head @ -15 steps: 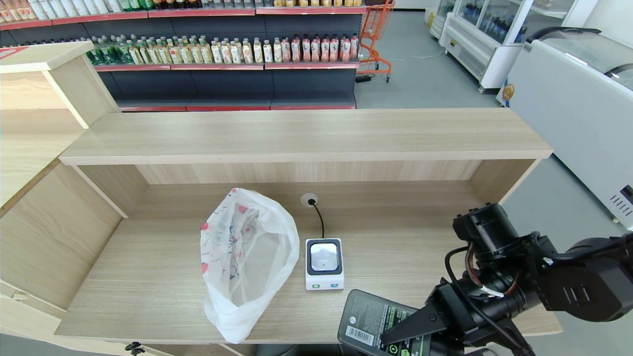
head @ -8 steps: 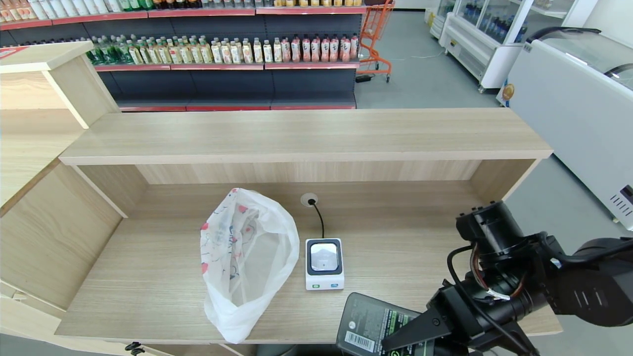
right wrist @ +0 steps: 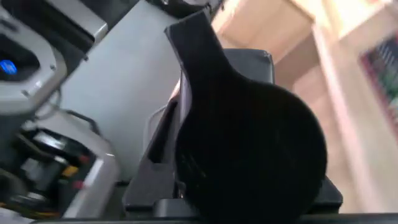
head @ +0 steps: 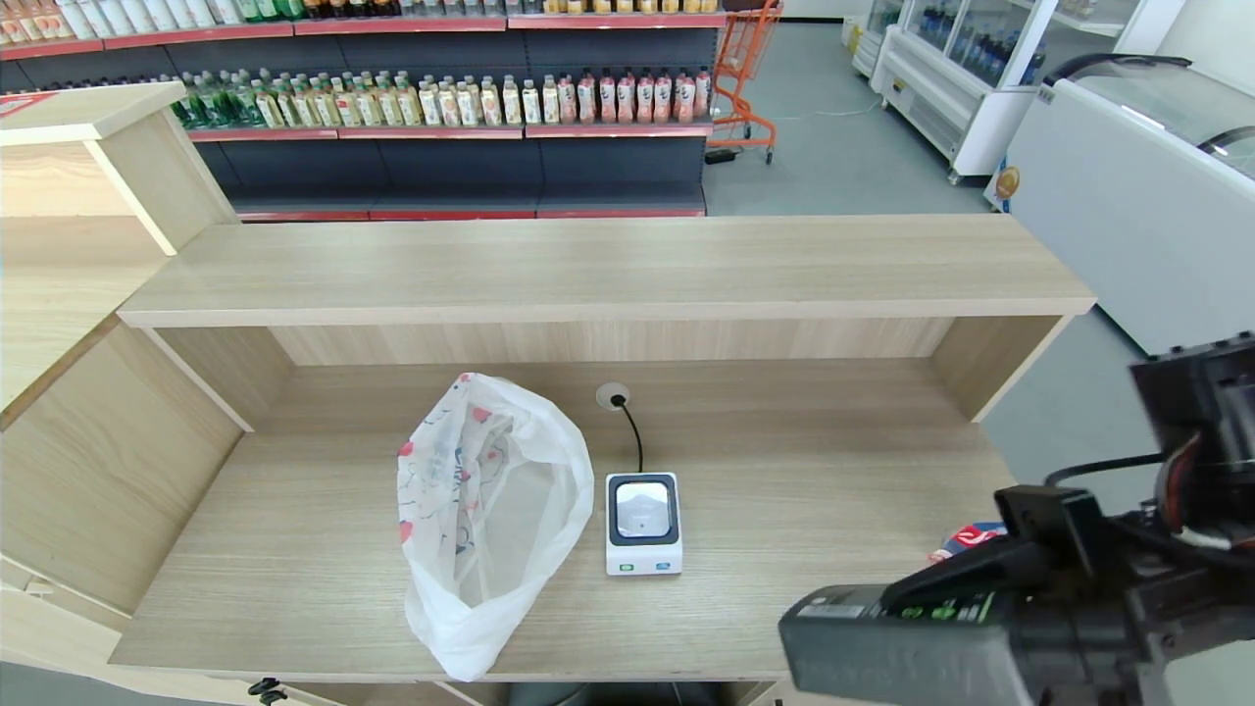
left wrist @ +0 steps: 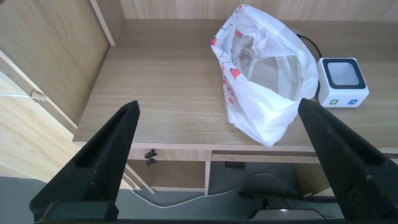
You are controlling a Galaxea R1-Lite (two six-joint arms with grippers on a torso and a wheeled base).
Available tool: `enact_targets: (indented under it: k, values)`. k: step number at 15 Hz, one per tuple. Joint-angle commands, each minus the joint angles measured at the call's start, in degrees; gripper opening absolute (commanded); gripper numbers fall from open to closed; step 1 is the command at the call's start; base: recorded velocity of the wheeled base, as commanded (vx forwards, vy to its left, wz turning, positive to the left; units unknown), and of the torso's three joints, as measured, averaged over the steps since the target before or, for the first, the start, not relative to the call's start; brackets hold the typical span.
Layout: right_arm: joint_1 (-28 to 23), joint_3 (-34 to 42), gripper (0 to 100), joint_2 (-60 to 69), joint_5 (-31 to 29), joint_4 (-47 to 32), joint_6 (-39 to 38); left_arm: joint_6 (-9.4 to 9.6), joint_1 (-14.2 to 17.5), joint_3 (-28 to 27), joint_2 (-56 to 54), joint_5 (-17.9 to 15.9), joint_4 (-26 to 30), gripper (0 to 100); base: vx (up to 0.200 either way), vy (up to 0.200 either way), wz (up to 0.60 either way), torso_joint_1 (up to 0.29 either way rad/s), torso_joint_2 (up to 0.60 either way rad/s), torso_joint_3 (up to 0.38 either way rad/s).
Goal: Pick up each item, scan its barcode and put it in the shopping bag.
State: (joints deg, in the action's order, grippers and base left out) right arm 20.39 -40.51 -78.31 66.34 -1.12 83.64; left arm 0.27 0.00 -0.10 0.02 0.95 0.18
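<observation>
A dark pack [head: 863, 642] is clamped in the right hand [head: 907, 600] at the near right corner of the bench [head: 784, 461].
Head view: the shopping bag [head: 490, 510] lies open just beside the scanner [head: 642, 520], well apart from the pack. Left wrist view: the left hand [left wrist: 219, 107] is spread apart above the bench edge.

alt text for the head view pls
The right gripper holds a dark flat package at the near right corner of a wooden counter. On the counter an open white shopping bag lies just left of a small white barcode scanner.
</observation>
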Motion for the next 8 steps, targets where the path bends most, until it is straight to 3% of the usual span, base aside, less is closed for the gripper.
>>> enact_targets:
  k: [1,3,5,6,8]
  values:
    - [-17.1,2.3,0,12.0,0.1,0.2,-35.9,0.08,0.0,0.0,0.0,0.0,0.0,100,0.0,0.0,0.0,0.0,0.0,0.0]
    - [-21.4,6.8,0,12.6,-0.1,3.6,-62.5,0.08,0.0,0.0,0.0,0.0,0.0,100,0.0,0.0,0.0,0.0,0.0,0.0]
    - [-22.2,9.4,0,13.4,-1.2,4.7,-84.6,0.0,0.0,0.0,0.0,0.0,0.0,100,0.0,0.0,0.0,0.0,0.0,0.0]
    - [-22.2,9.8,0,12.5,-3.6,5.8,-88.6,0.0,0.0,0.1,0.0,0.0,0.0,100,0.0,0.0,0.0,0.0,0.0,0.0]
    - [-22.1,10.5,0,8.9,-5.9,8.0,-89.7,0.0,0.0,0.0,0.0,0.0,0.0,100,0.0,0.0,0.0,0.0,0.0,0.0]
